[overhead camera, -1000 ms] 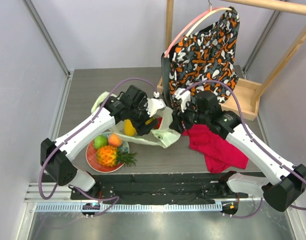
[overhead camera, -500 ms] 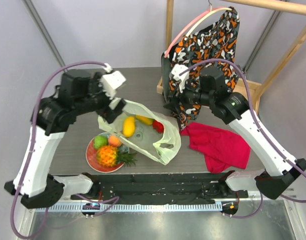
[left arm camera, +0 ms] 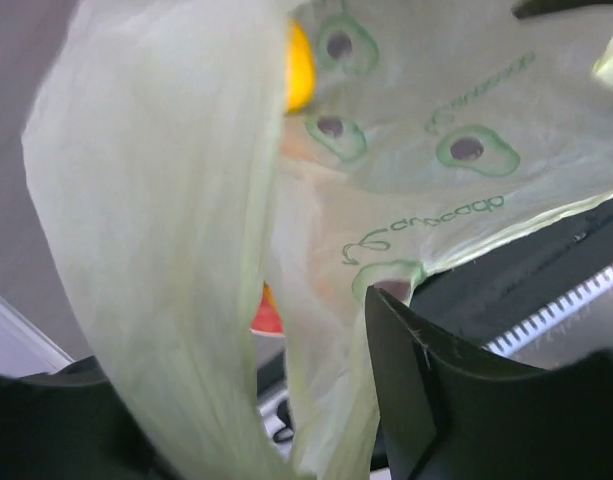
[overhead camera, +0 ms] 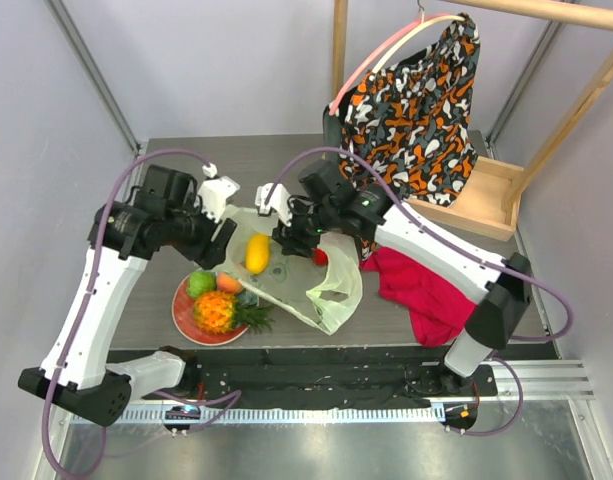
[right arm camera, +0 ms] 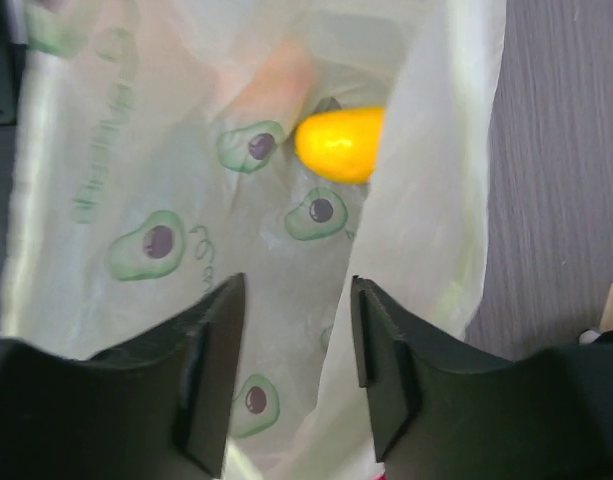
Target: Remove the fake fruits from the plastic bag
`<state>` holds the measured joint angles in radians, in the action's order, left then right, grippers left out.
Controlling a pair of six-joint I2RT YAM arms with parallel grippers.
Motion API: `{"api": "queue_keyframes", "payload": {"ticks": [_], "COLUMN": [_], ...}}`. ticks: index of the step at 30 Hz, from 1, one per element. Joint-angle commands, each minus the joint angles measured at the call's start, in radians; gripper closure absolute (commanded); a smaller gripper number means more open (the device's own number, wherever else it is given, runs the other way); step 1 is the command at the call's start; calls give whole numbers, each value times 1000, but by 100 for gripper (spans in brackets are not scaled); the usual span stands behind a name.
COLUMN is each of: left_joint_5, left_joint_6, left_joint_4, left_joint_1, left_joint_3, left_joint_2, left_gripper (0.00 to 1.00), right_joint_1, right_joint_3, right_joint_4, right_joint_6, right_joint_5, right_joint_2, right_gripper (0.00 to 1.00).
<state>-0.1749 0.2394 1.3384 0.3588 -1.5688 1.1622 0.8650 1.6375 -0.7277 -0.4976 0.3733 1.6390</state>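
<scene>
The plastic bag point(overhead camera: 306, 280) lies spread on the table, pale yellow-green with avocado prints. Inside it are a yellow mango point(overhead camera: 256, 252) and a red piece point(overhead camera: 320, 256). My left gripper point(overhead camera: 224, 238) is at the bag's left edge. In the left wrist view its jaws stand wide apart, a fold of the bag point(left arm camera: 176, 250) hangs between them, and the mango point(left arm camera: 298, 65) shows beyond. My right gripper point(overhead camera: 286, 228) is open over the bag's mouth. In the right wrist view the bag point(right arm camera: 166, 170) lies under its open fingers point(right arm camera: 386, 370), ahead of which is the mango point(right arm camera: 341, 143).
A red-and-teal plate point(overhead camera: 184, 318) by the bag's near left holds a green fruit point(overhead camera: 200, 283), a peach point(overhead camera: 229, 283) and a pineapple point(overhead camera: 216, 312). A red cloth point(overhead camera: 436, 290) lies to the right. A patterned garment point(overhead camera: 416, 100) hangs above a wooden rack base point(overhead camera: 491, 190).
The right gripper has swung left from the garment to above the bag's mouth. The left gripper has come down from its raised spot to the bag's left edge.
</scene>
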Motion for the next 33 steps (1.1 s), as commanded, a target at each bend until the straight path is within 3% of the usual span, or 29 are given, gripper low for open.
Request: {"api": "queue_keyframes", "payload": {"ticks": [1, 2, 3, 6, 11, 14, 18, 26, 33], "left_joint_5": [-57, -72, -98, -106, -127, -155, -190, -209, -224], "left_joint_6": [-26, -25, -28, -38, -32, -25, -22, -54, -57], "left_joint_4": [56, 51, 48, 44, 39, 38, 25, 1, -4], "left_joint_1": [-6, -6, -6, -6, -6, -6, -6, -6, -6], "left_joint_3": [81, 87, 93, 90, 69, 53, 20, -40, -45], "left_joint_2": [-25, -24, -19, 8, 25, 42, 68, 116, 132], "left_gripper": [50, 57, 73, 100, 100, 100, 100, 100, 100], "right_joint_1": [6, 6, 5, -6, -30, -52, -70, -58, -49], "right_joint_3": [-40, -50, -60, -82, -168, -199, -179, -122, -107], "right_joint_4": [95, 102, 111, 137, 165, 165, 189, 143, 70], "right_joint_6": [-18, -16, -15, -39, -156, -196, -234, -307, -395], "right_joint_5": [-106, -123, -190, -276, -341, -369, -364, -29, 75], "right_joint_2": [74, 93, 108, 146, 131, 153, 171, 93, 189], "right_gripper": [50, 51, 51, 42, 23, 21, 21, 28, 36]}}
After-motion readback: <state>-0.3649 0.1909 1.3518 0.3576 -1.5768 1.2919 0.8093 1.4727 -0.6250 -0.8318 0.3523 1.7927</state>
